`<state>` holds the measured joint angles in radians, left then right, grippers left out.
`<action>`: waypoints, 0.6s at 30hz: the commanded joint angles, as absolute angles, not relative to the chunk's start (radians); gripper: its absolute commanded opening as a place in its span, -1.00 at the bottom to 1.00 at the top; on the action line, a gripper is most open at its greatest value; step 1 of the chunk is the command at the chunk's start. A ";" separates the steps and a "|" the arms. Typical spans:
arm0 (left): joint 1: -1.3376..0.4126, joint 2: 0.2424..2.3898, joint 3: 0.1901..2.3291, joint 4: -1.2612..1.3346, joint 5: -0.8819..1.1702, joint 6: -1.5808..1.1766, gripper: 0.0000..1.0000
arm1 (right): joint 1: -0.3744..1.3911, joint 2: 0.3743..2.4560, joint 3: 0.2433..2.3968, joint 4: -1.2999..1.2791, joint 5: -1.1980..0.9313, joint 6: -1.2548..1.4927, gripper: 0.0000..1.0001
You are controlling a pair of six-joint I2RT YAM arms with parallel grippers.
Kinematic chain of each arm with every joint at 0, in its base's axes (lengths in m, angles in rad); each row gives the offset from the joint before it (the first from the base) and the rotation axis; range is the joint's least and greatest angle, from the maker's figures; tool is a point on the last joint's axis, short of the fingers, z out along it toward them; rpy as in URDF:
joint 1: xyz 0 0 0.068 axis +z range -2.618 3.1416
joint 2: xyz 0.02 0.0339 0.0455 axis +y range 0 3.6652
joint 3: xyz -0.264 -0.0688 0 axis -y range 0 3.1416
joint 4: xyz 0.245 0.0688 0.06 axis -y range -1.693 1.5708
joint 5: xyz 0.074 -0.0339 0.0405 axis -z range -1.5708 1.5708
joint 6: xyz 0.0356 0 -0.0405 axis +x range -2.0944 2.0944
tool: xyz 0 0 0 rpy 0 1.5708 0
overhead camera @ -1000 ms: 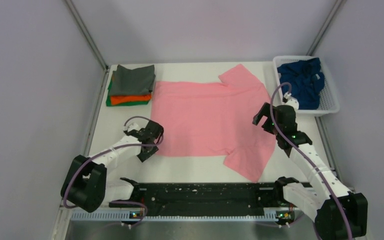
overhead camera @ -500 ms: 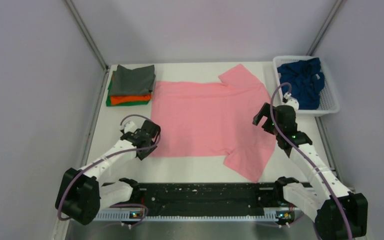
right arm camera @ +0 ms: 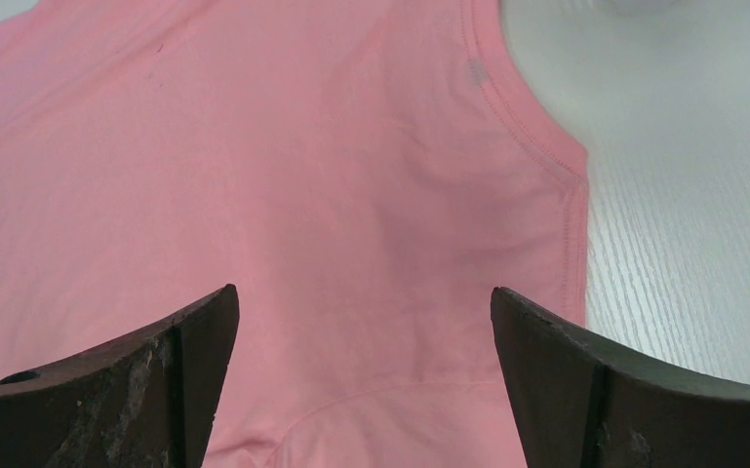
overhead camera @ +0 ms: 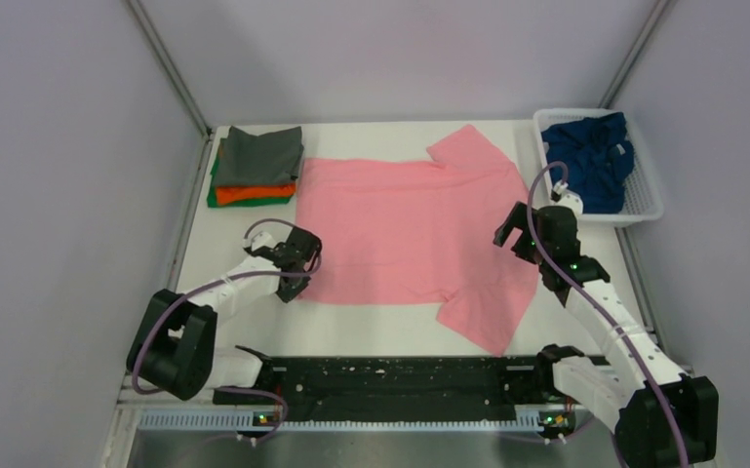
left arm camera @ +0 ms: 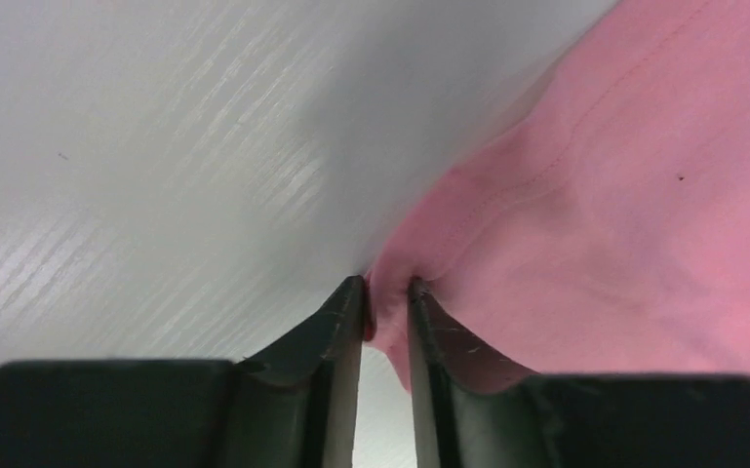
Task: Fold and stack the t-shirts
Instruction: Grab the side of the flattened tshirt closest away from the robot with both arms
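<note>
Shirts lie folded in a stack at the far left of the white table point(overhead camera: 351, 327): the dark grey t-shirt point(overhead camera: 265, 154) on top, the orange t-shirt point(overhead camera: 254, 193) beneath it, and the green t-shirt point(overhead camera: 217, 199) showing only as an edge at the bottom. Just nearer, the left gripper point(overhead camera: 296, 286) is down at the near left corner of the pink t-shirt point(overhead camera: 410, 229). Its fingers point(left arm camera: 343, 322) are drawn close together, with a small bunched fold of pink hem clamped between their tips. The pink t-shirt is spread flat across the middle of the table, its bottom hem toward the stack and its sleeves toward the right. The right gripper point(overhead camera: 515, 232) hangs over the cloth between the two sleeves, jaws spread wide and grasping nothing. At the far right, the navy blue t-shirt point(overhead camera: 590, 156) is crumpled inside the white lattice basket point(overhead camera: 647, 209).
</note>
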<state>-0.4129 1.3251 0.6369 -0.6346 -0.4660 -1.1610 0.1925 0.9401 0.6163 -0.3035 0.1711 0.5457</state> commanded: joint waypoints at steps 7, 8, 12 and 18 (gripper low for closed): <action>-0.407 1.370 0.621 -0.639 -0.438 -1.157 -1.00 | 0.205 0.933 0.660 -0.333 0.185 0.525 0.97; -0.407 1.365 0.622 -0.643 -0.441 -1.150 -1.00 | 0.206 0.931 0.662 -0.345 0.187 0.525 0.97; -0.406 1.322 0.623 -0.665 -0.447 -1.135 -1.00 | 0.228 0.919 0.679 -0.421 0.193 0.525 0.98; -0.406 1.210 0.600 -0.696 -0.472 -1.128 -1.00 | 0.444 0.940 0.733 -0.664 0.199 0.519 0.96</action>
<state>-0.4118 1.2888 0.6239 -0.6422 -0.4564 -1.1385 0.3073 0.9398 0.6662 -0.4900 0.1959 0.5365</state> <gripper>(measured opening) 0.012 0.982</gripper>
